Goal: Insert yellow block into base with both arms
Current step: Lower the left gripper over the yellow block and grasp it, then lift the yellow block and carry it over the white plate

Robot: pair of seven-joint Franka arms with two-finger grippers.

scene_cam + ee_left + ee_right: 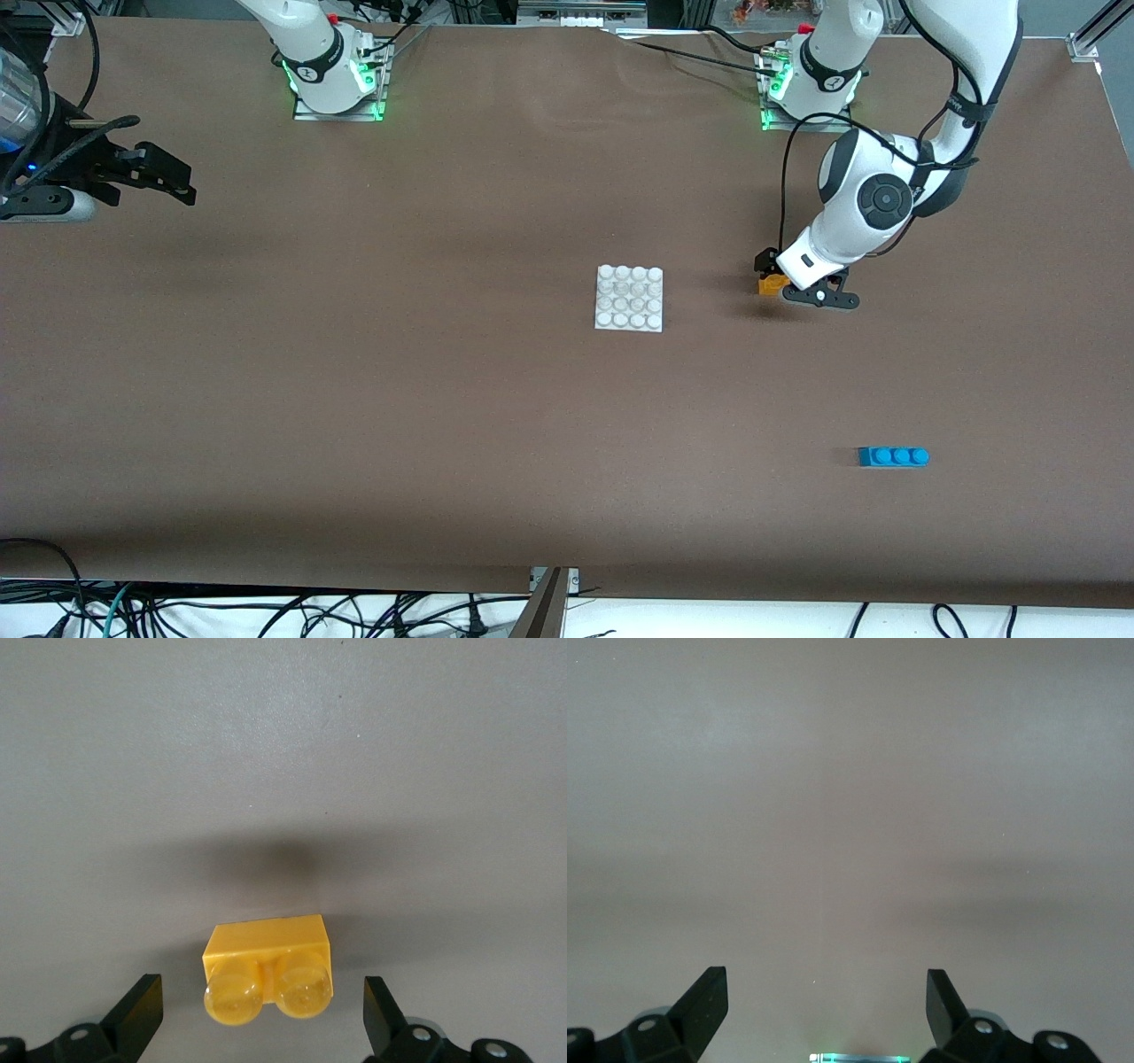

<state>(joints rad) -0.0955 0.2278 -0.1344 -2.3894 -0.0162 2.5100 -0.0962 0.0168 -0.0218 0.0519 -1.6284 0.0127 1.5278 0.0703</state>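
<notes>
Over the bench (443,399), my left fingers (262,1014) straddle the yellow block (267,970) wide open, gripping nothing, ready to pinch; my right fingers (827,1005) wait spread, empty.

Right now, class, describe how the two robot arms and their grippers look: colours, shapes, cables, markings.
Both arms are glossy white rounded segments with black joints; the left arm shows a round black cap and black cables strapped alongside. Bases glow green. The left gripper and right gripper are black, each with two wedge-shaped fingers.
</notes>
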